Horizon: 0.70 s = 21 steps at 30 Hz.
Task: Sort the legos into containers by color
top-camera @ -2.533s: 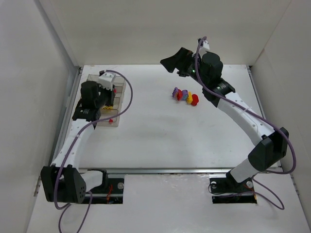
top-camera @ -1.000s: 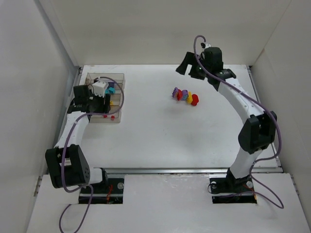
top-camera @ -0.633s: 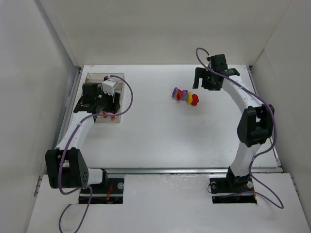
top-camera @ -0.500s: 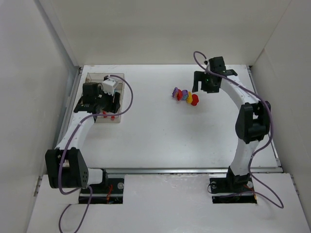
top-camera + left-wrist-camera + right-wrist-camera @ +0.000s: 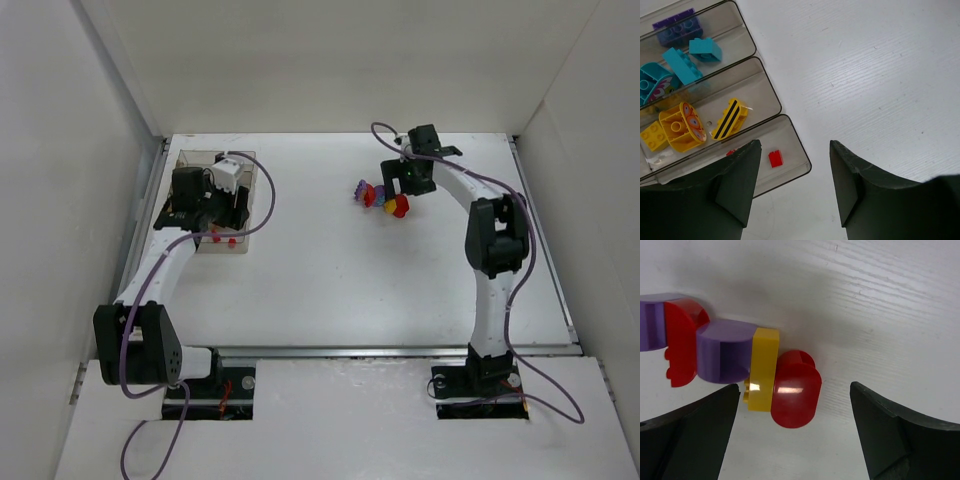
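A snapped-together cluster of legos (image 5: 383, 198) lies on the white table at the back middle. In the right wrist view it runs purple (image 5: 652, 322), red (image 5: 682, 342), purple (image 5: 722, 357), yellow (image 5: 762, 370) and a rounded red end piece (image 5: 795, 390). My right gripper (image 5: 795, 437) (image 5: 400, 186) is open, low over that red end, with its jaws on either side and not touching. The smoky tray (image 5: 760, 85) (image 5: 195, 160) holds purple (image 5: 677, 31), cyan (image 5: 685, 60), yellow (image 5: 677, 131) and red (image 5: 775, 158) bricks in separate compartments. My left gripper (image 5: 795, 187) (image 5: 215, 212) is open and empty above the tray's red end.
White walls close in the table on the left, back and right. The tray sits close to the left wall. The right arm is stretched far back along the right side.
My right gripper has swung from the back wall down and right over the cluster's red end. My left gripper has shifted slightly over the tray and opened partway.
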Each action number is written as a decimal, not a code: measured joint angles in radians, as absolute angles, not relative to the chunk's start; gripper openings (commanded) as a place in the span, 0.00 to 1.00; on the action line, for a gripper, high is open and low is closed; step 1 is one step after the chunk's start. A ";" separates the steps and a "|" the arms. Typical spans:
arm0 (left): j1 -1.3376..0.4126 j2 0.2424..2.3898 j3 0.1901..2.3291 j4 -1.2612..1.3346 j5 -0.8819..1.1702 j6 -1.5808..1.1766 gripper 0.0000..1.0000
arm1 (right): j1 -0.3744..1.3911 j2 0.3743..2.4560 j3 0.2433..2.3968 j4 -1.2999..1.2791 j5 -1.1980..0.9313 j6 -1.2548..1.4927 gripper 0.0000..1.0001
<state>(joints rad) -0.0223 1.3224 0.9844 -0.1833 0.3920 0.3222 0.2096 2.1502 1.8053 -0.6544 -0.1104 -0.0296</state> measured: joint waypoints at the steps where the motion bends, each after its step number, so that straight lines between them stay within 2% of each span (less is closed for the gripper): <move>1: -0.022 1.325 0.984 -0.183 0.392 0.322 0.54 | 0.212 2.166 1.809 -0.656 -0.104 -0.029 1.00; 7: -0.022 1.332 0.987 -0.183 0.389 0.319 0.54 | 0.224 2.215 1.810 -0.679 -0.052 0.010 1.00; 10: -0.022 1.336 0.993 -0.181 0.387 0.318 0.54 | 0.225 2.218 1.810 -0.682 -0.044 0.024 0.93; 11: -0.022 1.338 0.995 -0.179 0.387 0.318 0.54 | 0.225 2.218 1.811 -0.681 -0.045 0.027 0.88; 12: -0.022 1.340 0.995 -0.177 0.387 0.318 0.54 | 0.225 2.219 1.813 -0.680 -0.049 0.030 0.73; 15: -0.026 1.340 0.998 -0.176 0.388 0.319 0.54 | 0.224 2.224 1.817 -0.677 -0.070 0.047 0.59; 21: -0.061 1.349 1.018 -0.172 0.405 0.367 0.55 | 0.224 2.219 1.796 -0.627 -0.098 0.060 0.24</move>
<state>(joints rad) -0.0608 1.3495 1.0183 -0.1722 0.4046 0.3668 0.2241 2.2192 1.7958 -0.6266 -0.0978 0.0601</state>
